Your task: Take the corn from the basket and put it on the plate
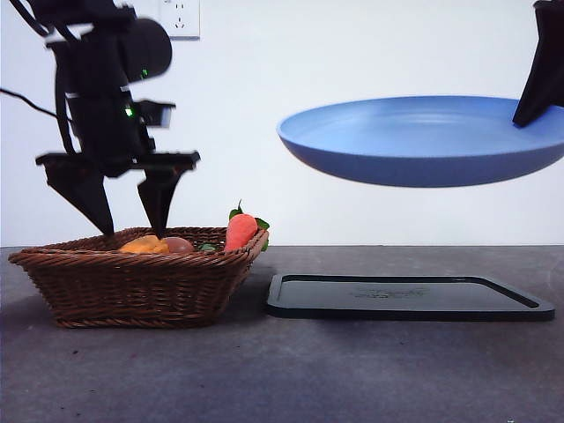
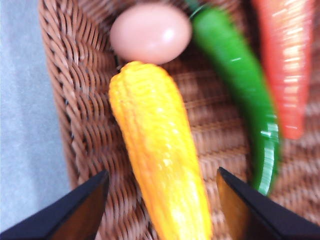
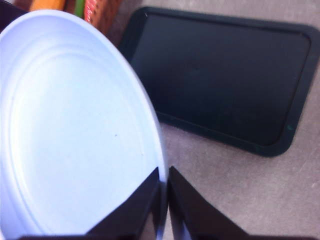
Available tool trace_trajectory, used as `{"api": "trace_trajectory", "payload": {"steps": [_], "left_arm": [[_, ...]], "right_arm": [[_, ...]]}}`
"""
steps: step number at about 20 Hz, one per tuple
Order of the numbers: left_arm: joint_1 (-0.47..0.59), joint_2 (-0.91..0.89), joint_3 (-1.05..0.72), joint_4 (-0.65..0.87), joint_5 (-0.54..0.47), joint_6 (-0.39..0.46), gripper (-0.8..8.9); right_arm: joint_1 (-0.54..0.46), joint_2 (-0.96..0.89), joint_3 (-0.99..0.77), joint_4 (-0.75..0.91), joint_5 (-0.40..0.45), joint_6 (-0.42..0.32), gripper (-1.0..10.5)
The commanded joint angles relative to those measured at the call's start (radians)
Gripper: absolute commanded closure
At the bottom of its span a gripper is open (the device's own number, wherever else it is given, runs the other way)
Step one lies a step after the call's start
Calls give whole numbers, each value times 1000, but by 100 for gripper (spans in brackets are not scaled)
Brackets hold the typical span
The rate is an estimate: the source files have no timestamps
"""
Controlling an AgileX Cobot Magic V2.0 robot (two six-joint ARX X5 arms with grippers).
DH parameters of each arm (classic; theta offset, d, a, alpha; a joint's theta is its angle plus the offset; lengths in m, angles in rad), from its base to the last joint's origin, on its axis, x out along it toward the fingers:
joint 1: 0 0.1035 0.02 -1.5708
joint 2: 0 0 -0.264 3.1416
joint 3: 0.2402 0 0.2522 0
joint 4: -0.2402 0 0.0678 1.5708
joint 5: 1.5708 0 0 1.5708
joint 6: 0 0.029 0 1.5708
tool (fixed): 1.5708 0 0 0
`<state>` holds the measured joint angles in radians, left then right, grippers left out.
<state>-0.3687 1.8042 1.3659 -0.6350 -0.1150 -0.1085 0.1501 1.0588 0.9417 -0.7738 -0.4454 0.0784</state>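
The corn (image 2: 160,155), an orange-yellow cob, lies in the brown wicker basket (image 1: 141,282); in the front view only its top (image 1: 144,245) shows over the rim. My left gripper (image 1: 123,220) hangs open just above the basket, its jaws on either side of the corn (image 2: 160,200) without touching it. My right gripper (image 3: 164,192) is shut on the rim of the blue plate (image 1: 423,141), holding it level in the air above the black tray. In the right wrist view the plate (image 3: 75,130) fills the left side.
An egg (image 2: 150,32), a green pepper (image 2: 240,85) and a carrot (image 1: 240,231) share the basket with the corn. The flat black tray (image 1: 410,297) lies on the grey table right of the basket, under the held plate.
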Motion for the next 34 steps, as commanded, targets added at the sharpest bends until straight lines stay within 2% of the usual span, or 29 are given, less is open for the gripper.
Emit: {"api": "trace_trajectory", "payload": {"steps": [1, 6, 15, 20, 24, 26, 29, 32, 34], "left_arm": [[-9, 52, 34, 7, -10, 19, 464], [-20, 95, 34, 17, -10, 18, 481], [-25, 95, 34, 24, -9, 11, 689], [-24, 66, 34, 10, -9, -10, 700], [-24, -36, 34, -4, 1, -16, 700], [-26, -114, 34, -8, 66, -26, 700], [-46, -238, 34, -16, 229, -69, 699], [-110, -327, 34, -17, 404, -78, 699], [-174, -334, 34, -16, 453, -76, 699]], "right_arm": [[2, -5, 22, 7, -10, 0, 944], [2, -9, 22, 3, -10, 0, 944], [2, -10, 22, 3, -10, -4, 944], [2, -10, 22, 3, -9, -4, 944], [2, -6, 22, 7, -6, 9, 944], [2, 6, 22, 22, -6, 32, 944], [3, 55, 22, 43, -7, 58, 944], [3, 140, 22, 85, -29, 86, 944], [3, 196, 22, 116, -58, 115, 944]]}}
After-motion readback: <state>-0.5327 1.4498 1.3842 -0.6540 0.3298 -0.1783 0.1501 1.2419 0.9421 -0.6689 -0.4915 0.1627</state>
